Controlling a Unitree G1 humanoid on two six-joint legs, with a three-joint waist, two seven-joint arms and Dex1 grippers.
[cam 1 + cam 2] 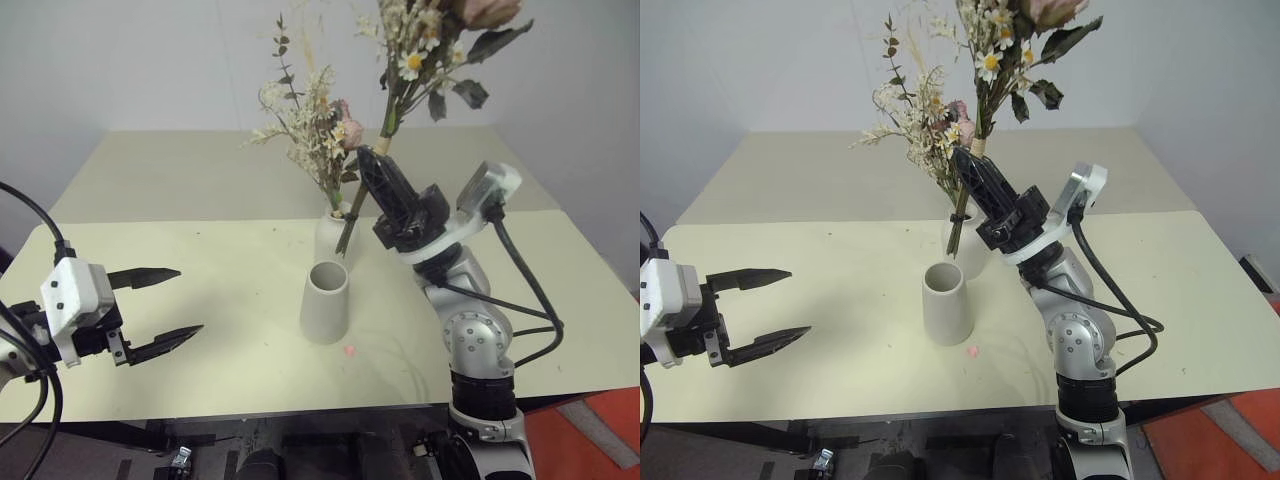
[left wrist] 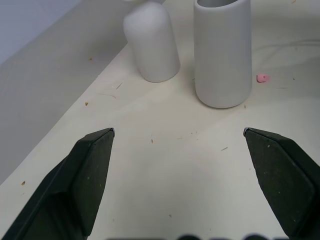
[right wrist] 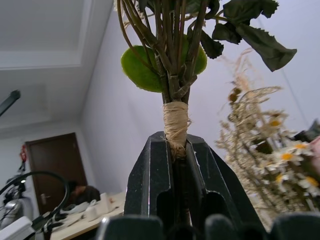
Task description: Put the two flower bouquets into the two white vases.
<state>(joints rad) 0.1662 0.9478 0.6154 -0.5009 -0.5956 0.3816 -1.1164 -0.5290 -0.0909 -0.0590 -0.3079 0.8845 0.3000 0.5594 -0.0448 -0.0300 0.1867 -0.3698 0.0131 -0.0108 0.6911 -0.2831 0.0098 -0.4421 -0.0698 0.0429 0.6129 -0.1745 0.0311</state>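
Right gripper (image 1: 372, 170) clamped on stems of second bouquet (image 1: 425, 50) just below twine wrap, bunch upright in air above and behind cone vase (image 1: 325, 301). First bouquet (image 1: 310, 125) seated in bottle vase (image 1: 330, 235), just behind cone vase on worktop (image 1: 200, 290). Cone vase mouth unfilled. Left gripper (image 1: 165, 310) spread wide, holding nothing, low over worktop, well left of vases.

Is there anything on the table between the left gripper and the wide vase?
No. In the left eye view, only bare table lies between the open left gripper and the wide vase.
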